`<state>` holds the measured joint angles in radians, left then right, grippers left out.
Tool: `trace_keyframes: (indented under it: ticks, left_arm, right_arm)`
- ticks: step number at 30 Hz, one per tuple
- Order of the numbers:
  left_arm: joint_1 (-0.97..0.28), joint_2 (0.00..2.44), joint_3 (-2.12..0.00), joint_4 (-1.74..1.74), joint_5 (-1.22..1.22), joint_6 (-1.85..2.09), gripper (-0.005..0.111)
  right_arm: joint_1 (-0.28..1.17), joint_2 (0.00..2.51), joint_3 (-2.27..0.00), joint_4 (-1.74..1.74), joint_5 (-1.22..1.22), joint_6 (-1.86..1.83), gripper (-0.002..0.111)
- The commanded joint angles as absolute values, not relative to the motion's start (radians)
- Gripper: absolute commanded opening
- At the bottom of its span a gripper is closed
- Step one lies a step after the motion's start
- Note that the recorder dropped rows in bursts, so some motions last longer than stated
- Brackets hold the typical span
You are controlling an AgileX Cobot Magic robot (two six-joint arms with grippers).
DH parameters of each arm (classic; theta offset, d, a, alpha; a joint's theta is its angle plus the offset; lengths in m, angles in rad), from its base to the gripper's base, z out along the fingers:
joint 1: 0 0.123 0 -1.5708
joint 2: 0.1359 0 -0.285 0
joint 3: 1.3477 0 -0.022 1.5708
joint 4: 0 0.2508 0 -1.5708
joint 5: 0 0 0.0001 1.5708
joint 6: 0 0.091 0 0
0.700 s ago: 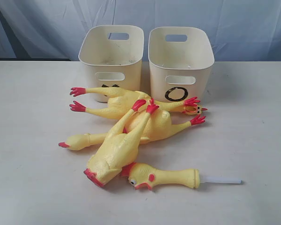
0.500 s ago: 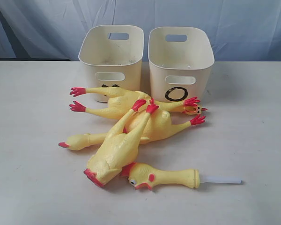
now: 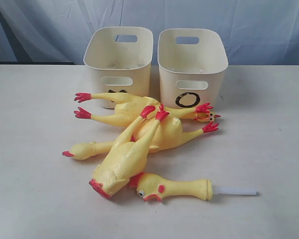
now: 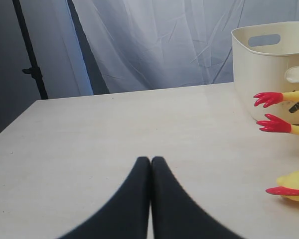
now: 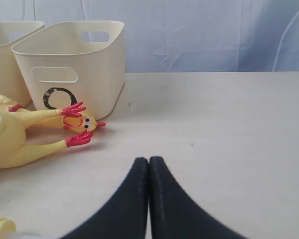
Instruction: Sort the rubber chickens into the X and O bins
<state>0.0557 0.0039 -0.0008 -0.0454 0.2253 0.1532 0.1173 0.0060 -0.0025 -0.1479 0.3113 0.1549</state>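
- Two cream tubs with slot handles stand side by side, nearly touching, at the back of the pale worktop (image 3: pixel 35 199).
- The O bin (image 3: pixel 215 82) is the right-hand one in the exterior view. A bold black "O" (image 3: pixel 186 99) is painted under its front handle slot and can be read whole.
- The X bin (image 3: pixel 95 74) is on the left. Only the black upper tips of its mark (image 3: pixel 118 92) show above a yellow leg, so the letter cannot be read.
- The rubber chickens (image 3: pixel 139 134) lie in a crossed heap on the worktop just in front of both bins, with none inside a bin.
- One chicken (image 3: pixel 120 110) points its red feet left, and its small head rests below the "O".
- Another chicken (image 3: pixel 125 160) lies slantwise on top of the heap.
- A third chicken (image 3: pixel 165 133) lies between them.
- A short head-and-neck piece (image 3: pixel 177 188) lies nearest the camera, touching the slanting chicken's side. A white tube (image 3: pixel 236 191) sticks out to its right.
- The left pincer (image 4: pixel 150 160) is pressed together, holds nothing, and is over bare worktop well apart from the heap.
- The right pincer (image 5: pixel 148 159) is likewise pressed together and empty, on the O bin's side.
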Motion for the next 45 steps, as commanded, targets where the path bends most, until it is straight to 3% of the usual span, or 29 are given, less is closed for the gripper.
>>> trace_keyframes:
  ticks: [1,11,26,38,45]
  left_arm:
    - [0.048,0.000,0.000,-0.040,0.224,0.146,0.000]
    - [0.048,0.000,0.000,0.000,0.218,0.146,0.000]
    - [0.048,0.000,0.000,-0.226,-0.093,0.108,0.000]
    - [0.048,0.000,0.000,-0.410,-0.139,-0.130,0.000]
    - [0.048,0.000,-0.065,-0.365,0.016,-0.130,0.000]
  right_arm:
    - [0.121,0.000,0.000,-0.148,0.305,0.154,0.000]
    - [0.121,0.000,0.000,-0.148,0.305,0.154,0.000]
    - [0.121,0.000,0.000,-0.148,0.305,0.154,0.000]
    - [0.121,0.000,0.000,-0.148,0.305,0.154,0.000]
    - [0.121,0.000,0.000,-0.148,0.305,0.154,0.000]
